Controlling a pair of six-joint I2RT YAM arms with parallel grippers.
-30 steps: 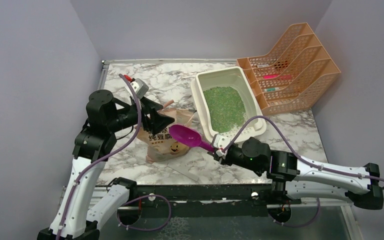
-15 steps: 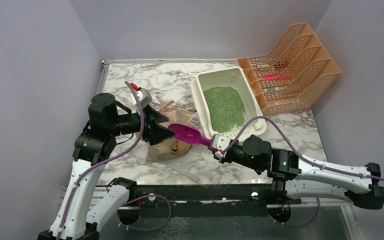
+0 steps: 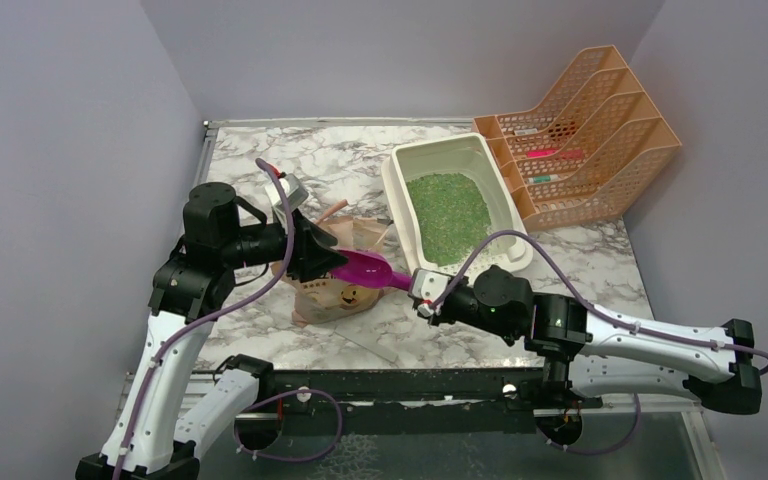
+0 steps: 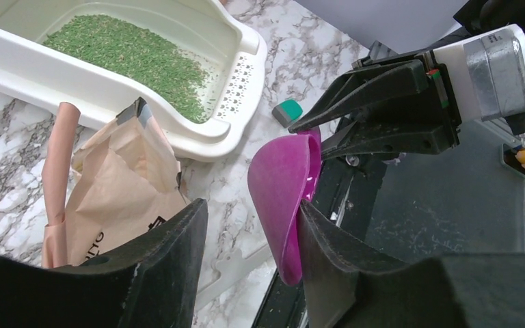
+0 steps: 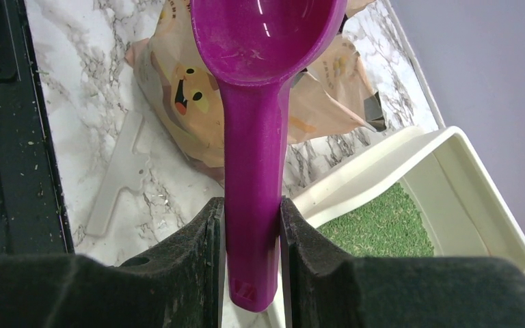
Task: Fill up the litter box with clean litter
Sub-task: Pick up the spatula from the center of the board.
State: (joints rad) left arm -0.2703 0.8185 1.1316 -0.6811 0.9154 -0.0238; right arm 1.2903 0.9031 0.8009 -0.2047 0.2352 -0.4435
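R end effector (image 5: 249,220) clamped on magenta scoop (image 5: 255,157) handle; L end effector (image 4: 251,212) jaws apart, scoop bowl betw. them.
Scoop hangs over tan bag (image 4: 119,198), just beside litter box (image 3: 397,165) on worktop (image 3: 340,160); green litter (image 3: 448,215) lies inside box.

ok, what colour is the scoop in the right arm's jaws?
The scoop is solid magenta, glossy plastic. It shows best in the right wrist view.

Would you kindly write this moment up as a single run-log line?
right fingers: shut on scoop handle | bowl: empty | left fingers: open near bag | litter box: litter covers part of floor
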